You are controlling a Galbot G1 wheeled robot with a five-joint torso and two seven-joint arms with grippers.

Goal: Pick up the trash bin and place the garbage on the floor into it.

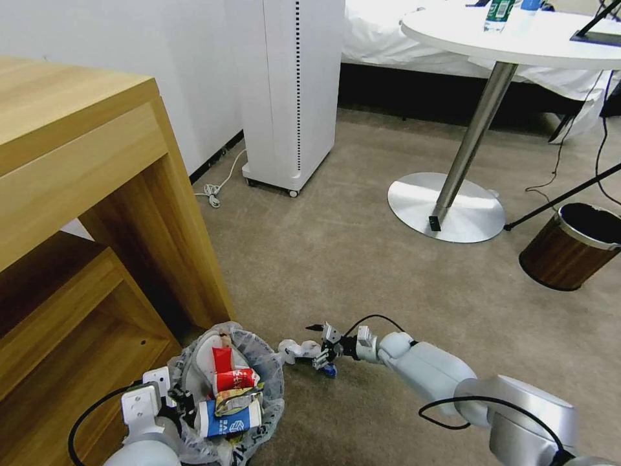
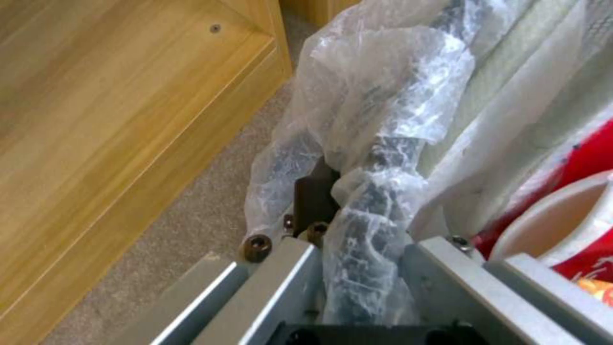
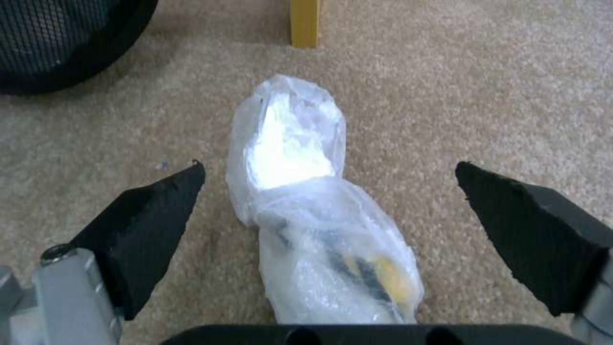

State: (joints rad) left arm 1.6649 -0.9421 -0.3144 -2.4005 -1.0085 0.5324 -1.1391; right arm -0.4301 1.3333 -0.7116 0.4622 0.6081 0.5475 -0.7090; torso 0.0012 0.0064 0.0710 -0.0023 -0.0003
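The trash bin (image 1: 259, 414), black with a crinkly white bag liner, sits low by the desk's foot, holding a white slipper, red wrappers and a blue-white packet (image 1: 229, 419). My left gripper (image 1: 173, 400) is shut on its bag-covered rim (image 2: 377, 201). On the beige floor (image 1: 362, 259) just beside the bin lies a piece of garbage (image 1: 296, 351), a crumpled clear plastic wrapper (image 3: 306, 211) with something yellow and black inside. My right gripper (image 1: 321, 348) is down at the carpet, open, its black fingers (image 3: 153, 225) on either side of the wrapper without touching it. The bin's dark mesh side (image 3: 57, 43) shows beyond.
A wooden desk (image 1: 97, 194) with a lower shelf stands close on the left. A white tower appliance (image 1: 291, 90) and its cord are behind. The round table's metal base (image 1: 446, 207), a brown wood-grain bin (image 1: 572, 246) and floor cables lie to the right.
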